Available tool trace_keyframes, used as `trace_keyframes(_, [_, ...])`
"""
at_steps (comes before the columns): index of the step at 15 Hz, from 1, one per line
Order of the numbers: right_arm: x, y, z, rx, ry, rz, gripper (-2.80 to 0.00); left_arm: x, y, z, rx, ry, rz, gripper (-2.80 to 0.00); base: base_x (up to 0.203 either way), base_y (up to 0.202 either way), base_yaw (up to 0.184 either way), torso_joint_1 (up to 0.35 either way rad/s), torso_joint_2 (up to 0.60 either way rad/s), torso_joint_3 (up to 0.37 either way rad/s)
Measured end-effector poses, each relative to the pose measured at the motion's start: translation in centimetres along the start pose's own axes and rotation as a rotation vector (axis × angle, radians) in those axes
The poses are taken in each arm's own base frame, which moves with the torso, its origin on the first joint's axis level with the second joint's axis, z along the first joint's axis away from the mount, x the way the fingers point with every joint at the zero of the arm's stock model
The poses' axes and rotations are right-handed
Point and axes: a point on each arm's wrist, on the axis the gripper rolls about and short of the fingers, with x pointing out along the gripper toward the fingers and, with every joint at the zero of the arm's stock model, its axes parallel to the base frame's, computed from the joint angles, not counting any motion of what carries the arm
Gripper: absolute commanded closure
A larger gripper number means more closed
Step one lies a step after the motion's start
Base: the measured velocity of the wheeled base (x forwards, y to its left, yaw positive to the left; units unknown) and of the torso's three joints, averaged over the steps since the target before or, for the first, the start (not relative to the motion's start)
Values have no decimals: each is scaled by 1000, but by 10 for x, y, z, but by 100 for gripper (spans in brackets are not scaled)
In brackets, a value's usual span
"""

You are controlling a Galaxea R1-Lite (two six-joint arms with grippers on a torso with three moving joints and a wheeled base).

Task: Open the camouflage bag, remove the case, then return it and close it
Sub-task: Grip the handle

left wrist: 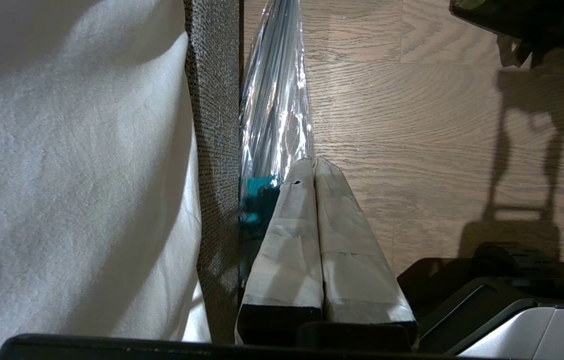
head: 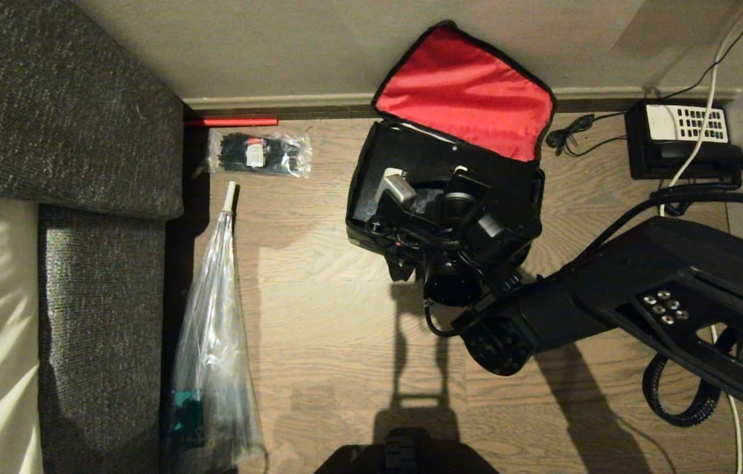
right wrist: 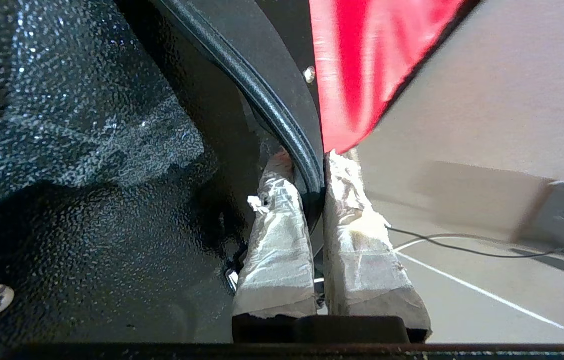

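1. Camouflage bag (head: 371,197) sits open on the wood floor (head: 332,329), backed against the wall's baseboard (head: 279,102). All places below are given rel. to this bag.
2. Its lid (head: 466,92) stands up against the wall, red lining facing out.
3. Case (right wrist: 87,200), black w/ a shiny speckled surface, lies inside the bag's opening; head view shows only dark contents there, mostly hidden by the arm.
4. Right gripper (right wrist: 315,180) is down in the bag's opening, at the lid-hinge side. Its two tape-wrapped fingers (right wrist: 274,235) are clenched on a thin black rim or edge that runs between them, just below the corner of the red lining. Can't tell if that edge belongs to the case or to the bag.
5. Right arm (head: 608,296) reaches into the bag from the side away from the sofa.
6. Left gripper (left wrist: 315,165) is well apart from the bag, over bare floor near the sofa; taped fingers pressed together, holding nothing.
7. Sofa (head: 68,131), grey fabric w/ a pale cover, is well off to the bag's side.
8. Clear plastic umbrella (head: 213,329), long, lies between sofa and camouflage bag, just beside the sofa.
9. Small clear packet (head: 259,153) of black items lies near the baseboard, between sofa and bag.
10. Black desk phone (head: 680,141) w/ white keypad sits by the wall on the bag's far side, cables trailing.
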Motion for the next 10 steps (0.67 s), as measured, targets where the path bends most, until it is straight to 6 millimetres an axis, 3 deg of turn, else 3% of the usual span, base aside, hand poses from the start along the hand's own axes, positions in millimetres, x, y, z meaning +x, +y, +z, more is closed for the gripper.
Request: trace_keyframes(10, [2, 41, -10, -8, 20, 42, 0, 0, 0, 0, 0, 0, 0, 0, 0, 0, 0, 0, 0, 0])
